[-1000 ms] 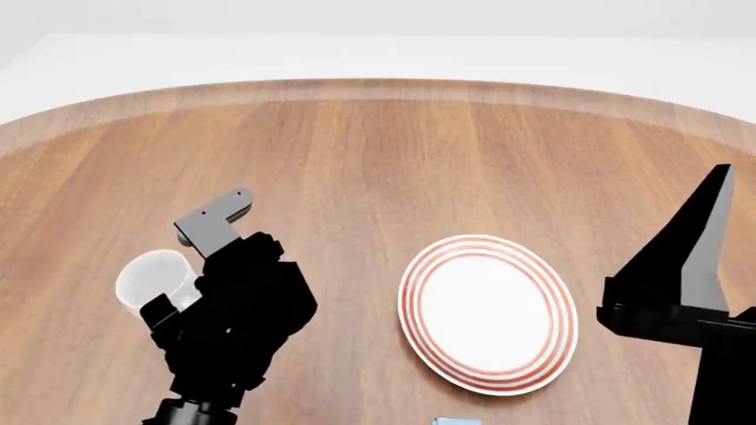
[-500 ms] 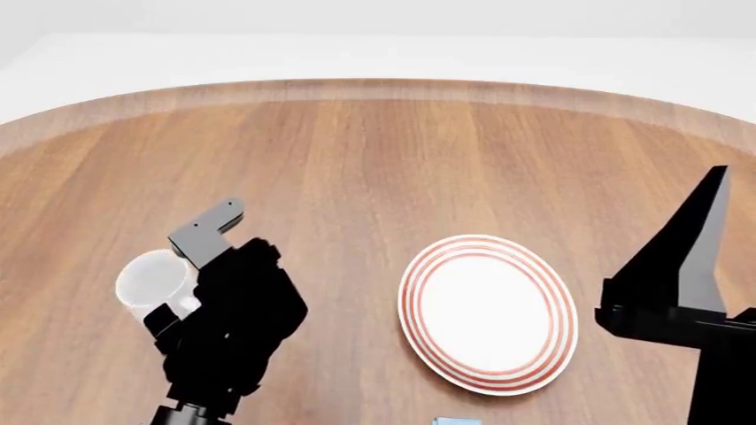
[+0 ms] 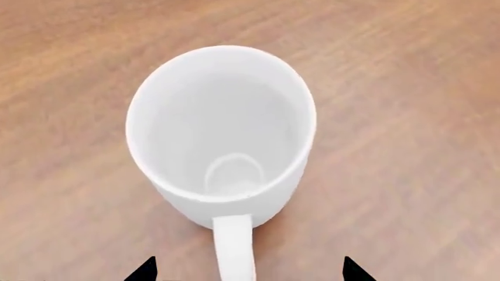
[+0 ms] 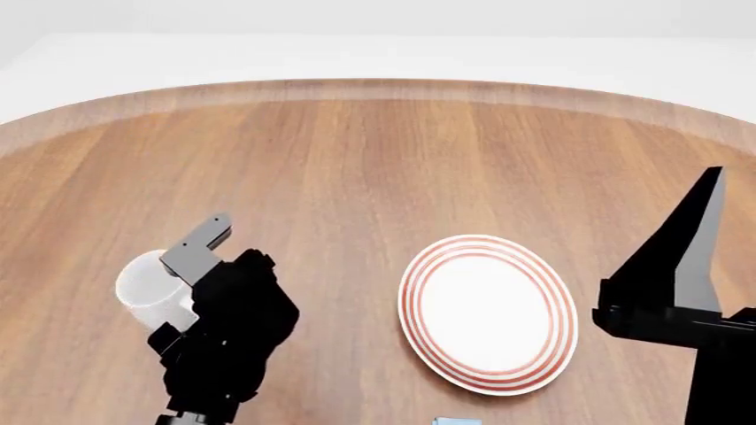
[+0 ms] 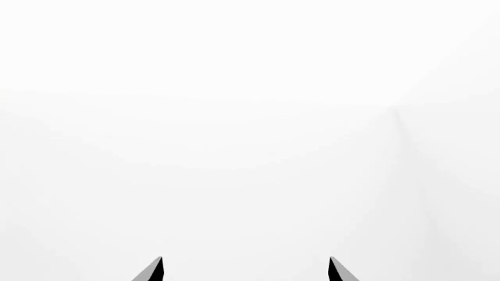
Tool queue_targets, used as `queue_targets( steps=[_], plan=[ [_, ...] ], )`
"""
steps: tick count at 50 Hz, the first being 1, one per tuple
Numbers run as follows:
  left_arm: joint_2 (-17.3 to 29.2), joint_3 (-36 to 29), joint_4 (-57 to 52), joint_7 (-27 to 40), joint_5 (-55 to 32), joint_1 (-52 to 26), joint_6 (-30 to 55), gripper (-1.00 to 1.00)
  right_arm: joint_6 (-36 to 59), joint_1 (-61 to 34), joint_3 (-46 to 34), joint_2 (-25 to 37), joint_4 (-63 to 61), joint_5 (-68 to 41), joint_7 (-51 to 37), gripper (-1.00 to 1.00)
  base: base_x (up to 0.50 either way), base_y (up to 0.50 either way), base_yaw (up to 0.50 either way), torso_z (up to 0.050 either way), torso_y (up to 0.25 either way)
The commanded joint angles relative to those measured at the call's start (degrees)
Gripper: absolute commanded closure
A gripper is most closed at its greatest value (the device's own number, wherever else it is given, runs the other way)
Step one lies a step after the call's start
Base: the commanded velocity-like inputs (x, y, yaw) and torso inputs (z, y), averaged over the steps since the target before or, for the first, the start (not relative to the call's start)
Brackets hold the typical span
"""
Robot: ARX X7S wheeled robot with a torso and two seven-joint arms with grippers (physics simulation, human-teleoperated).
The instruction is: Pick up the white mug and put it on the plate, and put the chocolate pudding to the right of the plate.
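The plain glossy white ceramic mug (image 4: 150, 285) stands upright on the round wooden counter (image 4: 378, 150) at the lower left of the head view, half hidden behind the black left tool (image 3: 248, 270). In the left wrist view the mug (image 3: 221, 132) is seen from above, mouth open, and its loop handle (image 3: 234, 249) runs straight back toward the tool — it lies between the two dark fingertips (image 3: 144, 270), which stand well apart on either side of it and touch nothing. The grasp is judged to turn on this line-up: the handle's long axis points along the tool's approach, so a short advance would bring the fingers astride the handle or the mug's wall.

The round white plate with concentric red rings (image 4: 488, 313) lies at the lower centre-right of the head view, apart from the mug. The left arm is plainly the nearer one. The right tool (image 5: 243, 270) is held high at the right edge — its tips are seen spread against blank white, holding nothing.
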State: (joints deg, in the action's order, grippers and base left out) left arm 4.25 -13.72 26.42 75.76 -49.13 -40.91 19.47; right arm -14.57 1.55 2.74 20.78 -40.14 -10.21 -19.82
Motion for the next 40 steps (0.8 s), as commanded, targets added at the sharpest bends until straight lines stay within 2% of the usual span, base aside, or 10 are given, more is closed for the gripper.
queue_targets(
  steps=[1, 19, 35, 40],
  plan=[
    [-0.9, 1.9, 2.5, -2.5, -0.4, -0.2, -2.2, -1.0, 0.0, 0.1, 1.4, -0.9, -0.5, 0.9, 1.2, -1.0, 0.0, 0.0, 0.0, 0.0, 0.0],
    [-0.7, 1.9, 3.1, -2.0, -1.5, 0.2, -3.9, -1.0, -0.2, 0.2, 0.9, -0.6, -0.1, 0.9, 1.0, -1.0, 0.0, 0.0, 0.0, 0.0, 0.0],
    [-1.5, 0.9, 9.0, -6.1, -3.0, -1.2, -5.9, -1.0, -0.2, 0.2, 0.6, -0.4, 0.4, 1.0, 0.8, -1.0, 0.0, 0.0, 0.0, 0.0, 0.0],
    [-0.9, 0.7, 8.5, -5.5, -3.0, -1.3, -6.1, -1.0, -0.4, 0.1, 0.3, -0.5, 1.0, 1.1, 0.7, -1.0, 0.0, 0.0, 0.0, 0.0, 0.0]
  ],
)
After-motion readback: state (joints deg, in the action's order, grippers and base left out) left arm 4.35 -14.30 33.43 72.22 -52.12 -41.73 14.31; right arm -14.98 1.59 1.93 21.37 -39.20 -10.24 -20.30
